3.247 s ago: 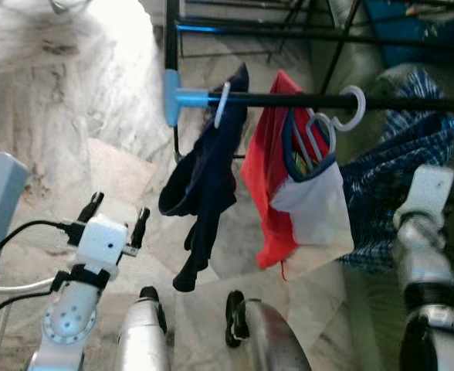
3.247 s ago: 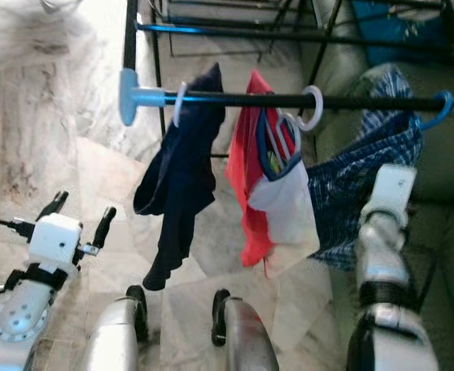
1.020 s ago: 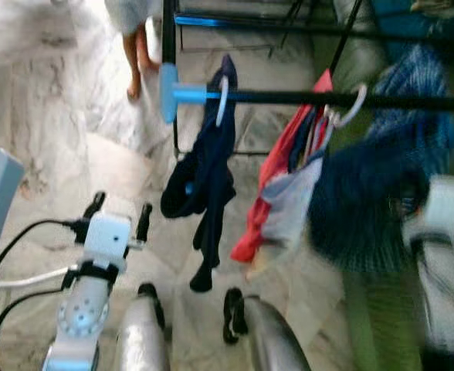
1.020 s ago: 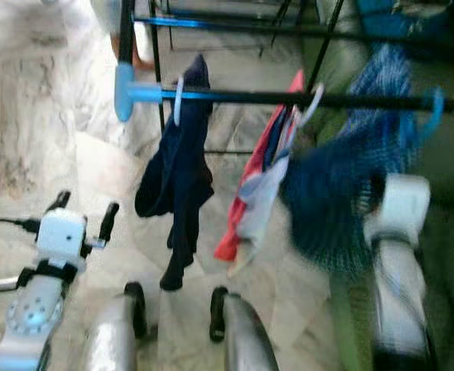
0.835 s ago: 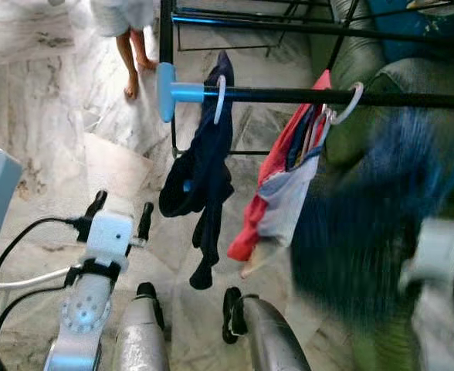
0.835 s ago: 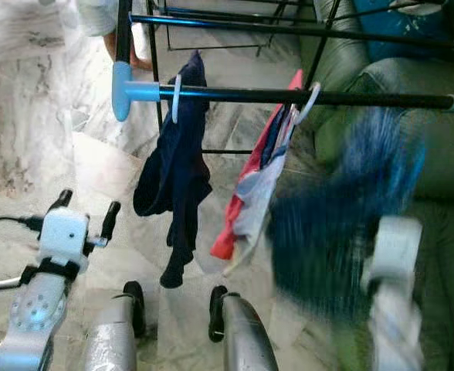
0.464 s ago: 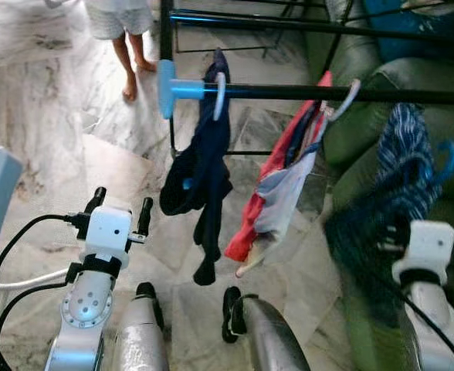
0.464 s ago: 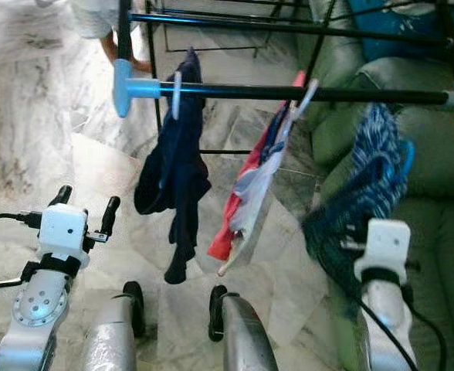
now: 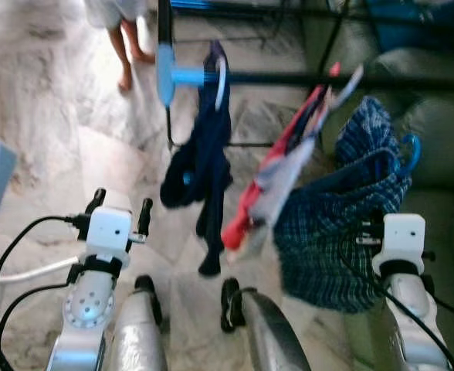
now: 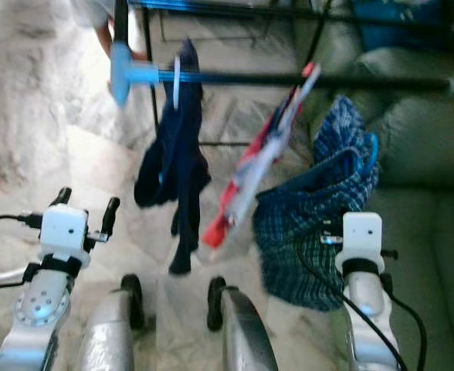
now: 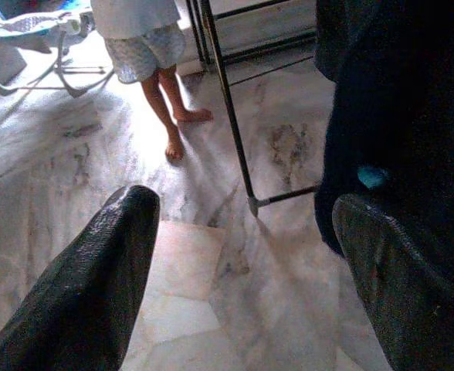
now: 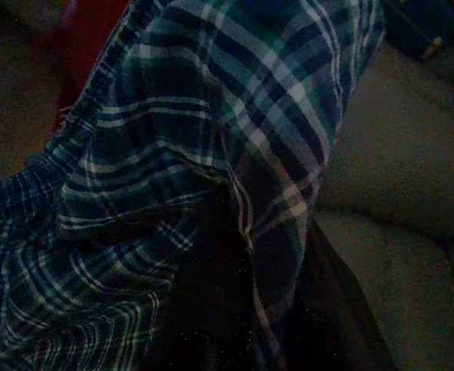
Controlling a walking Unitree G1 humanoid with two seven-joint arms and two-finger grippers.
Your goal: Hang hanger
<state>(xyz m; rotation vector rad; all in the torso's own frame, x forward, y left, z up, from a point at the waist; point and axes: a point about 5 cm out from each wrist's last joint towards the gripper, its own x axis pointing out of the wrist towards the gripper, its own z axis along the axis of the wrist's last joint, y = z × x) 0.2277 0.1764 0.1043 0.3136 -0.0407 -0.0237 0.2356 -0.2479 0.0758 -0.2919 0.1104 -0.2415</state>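
The left gripper point(image 11: 242, 255) holds its two black fingers point(image 11: 88, 294) wide apart above a pale marble floor point(image 11: 211, 255). A dark navy garment point(image 11: 401, 116) hangs near one finger, beside a black rack leg point(image 11: 228, 108). A person's bare legs point(image 11: 169, 100) stand beyond.

1. I can read no text, label, brand, number or sign in these pictures.
2. The head views are blurred, so any small print there is lost to me.
3. The blue-and-green checked cloth garment point(image 12: 211, 154) shows me its woven pattern, without letters.
4. The white box-shaped wrist housing point(image 9: 402, 234) of the right arm has a plain face; I make out no marking on it.
5. The round silver joint cover point(image 9: 86, 308) on the left arm carries small dots, too blurred for me to tell if they are characters.
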